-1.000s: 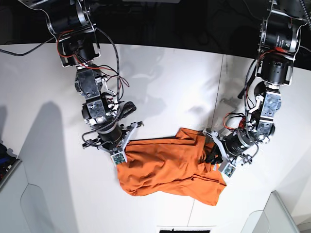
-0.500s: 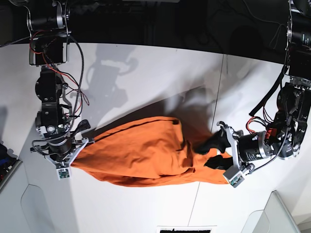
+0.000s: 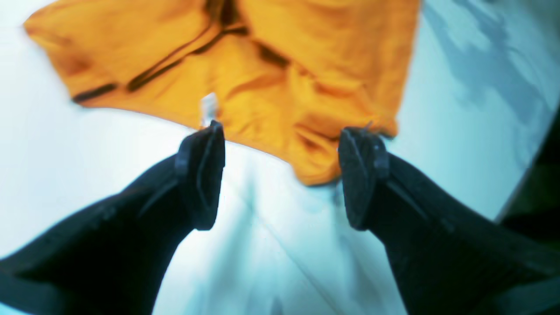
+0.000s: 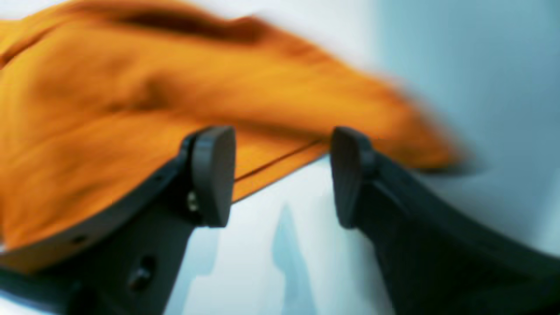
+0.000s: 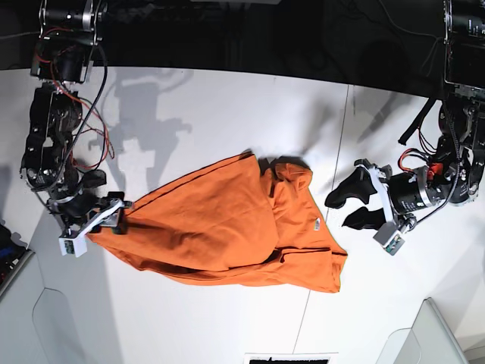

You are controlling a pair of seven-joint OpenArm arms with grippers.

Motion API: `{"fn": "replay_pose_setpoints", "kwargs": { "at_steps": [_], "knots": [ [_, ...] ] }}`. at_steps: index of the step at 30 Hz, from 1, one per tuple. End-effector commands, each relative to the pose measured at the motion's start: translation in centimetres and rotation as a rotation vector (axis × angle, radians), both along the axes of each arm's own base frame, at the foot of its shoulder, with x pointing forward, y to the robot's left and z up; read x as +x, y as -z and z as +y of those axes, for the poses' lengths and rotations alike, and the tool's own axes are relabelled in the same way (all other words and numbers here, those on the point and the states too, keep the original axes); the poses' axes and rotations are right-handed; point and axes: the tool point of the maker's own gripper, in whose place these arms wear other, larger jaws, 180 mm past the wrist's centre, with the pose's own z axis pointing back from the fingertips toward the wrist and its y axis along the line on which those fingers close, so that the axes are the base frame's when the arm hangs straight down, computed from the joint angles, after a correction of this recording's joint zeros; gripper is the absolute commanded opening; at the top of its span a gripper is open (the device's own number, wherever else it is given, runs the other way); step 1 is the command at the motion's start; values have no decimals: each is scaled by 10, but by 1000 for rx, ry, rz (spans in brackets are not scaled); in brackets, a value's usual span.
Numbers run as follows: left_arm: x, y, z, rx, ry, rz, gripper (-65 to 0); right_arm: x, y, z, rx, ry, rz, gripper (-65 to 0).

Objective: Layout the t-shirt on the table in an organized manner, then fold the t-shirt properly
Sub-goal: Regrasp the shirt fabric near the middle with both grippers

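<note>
The orange t-shirt [image 5: 220, 231] lies rumpled and stretched out on the white table [image 5: 227, 114], partly doubled over itself, its white tag [image 5: 316, 223] showing near the right end. My left gripper [image 5: 342, 208] is open and empty just right of the shirt. In the left wrist view the left gripper [image 3: 280, 175] has the t-shirt [image 3: 271, 74] and tag [image 3: 208, 107] just past its tips. My right gripper [image 5: 115, 216] sits open at the shirt's left tip. In the blurred right wrist view the right gripper [image 4: 282, 175] has the shirt's hem [image 4: 271, 168] running behind its spread fingers.
A thin dark seam [image 5: 341, 144] crosses the table right of the shirt. Grey bin-like corners stand at the front left [image 5: 30, 311] and front right [image 5: 432, 334]. A dark strip [image 5: 289, 359] lies at the front edge. The table's far edge meets a dark background.
Both grippers have opened and let go of the shirt. The shirt has dropped flat and spread wider, and the left gripper has pulled back to the right.
</note>
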Motion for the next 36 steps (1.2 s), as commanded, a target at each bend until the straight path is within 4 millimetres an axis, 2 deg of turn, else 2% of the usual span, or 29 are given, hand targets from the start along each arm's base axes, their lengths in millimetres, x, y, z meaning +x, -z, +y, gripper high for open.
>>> {"fn": "replay_pose_setpoints", "kwargs": {
  "at_steps": [1,4,7,13,16,20,29,36],
  "knots": [
    [12,-19,2,-35,-12,-75,-224,6,-21,15,42,-46,-77,-308],
    [21,-11,-1,-34,-40,-120,-224,-11,-17,50,129,-113,-79,-309],
    [23,8,-9,-16,-59,-103,-224,-27,-8,80,164,-159,-59,-309],
    [18,50,-29,20,-66,-40,-224,-49,19,114,137,-201,19,-309],
    [24,62,-33,69,-105,-61,-224,-56,31,123,92,-223,39,-309],
    [29,68,-37,122,-117,-78,-224,-55,38,136,21,-240,30,-309],
    [48,54,-41,159,-129,-153,-225,-36,63,151,-104,-271,72,-309],
    [40,88,-49,268,-79,-187,-225,-31,68,158,-106,-280,82,-310]
  ]
}}
